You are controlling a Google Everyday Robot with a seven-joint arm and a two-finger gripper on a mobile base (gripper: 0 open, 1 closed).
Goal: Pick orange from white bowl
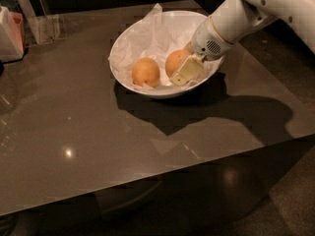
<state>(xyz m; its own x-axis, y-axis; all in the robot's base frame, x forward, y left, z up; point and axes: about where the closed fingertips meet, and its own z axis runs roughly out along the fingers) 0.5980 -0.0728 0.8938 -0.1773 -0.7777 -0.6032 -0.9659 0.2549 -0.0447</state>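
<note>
The white bowl (pixel 123 48), lined with crumpled white tissue paper, stands at the back middle of the table. Two round fruits lie in it. The orange (pixel 174 62), the deeper-coloured one, lies on the right. A paler, yellower fruit (pixel 145 72) lies to its left. My gripper (pixel 185 69) reaches into the bowl from the right, over the rim, and sits against the right side of the orange. The white wrist (pixel 212 39) covers the orange's far right side.
The grey table (pixel 98 132) has its front edge near the bottom and its right edge past the bowl. A clear plastic stand (pixel 43 27) and a white and red package (pixel 10 33) stand at the back left.
</note>
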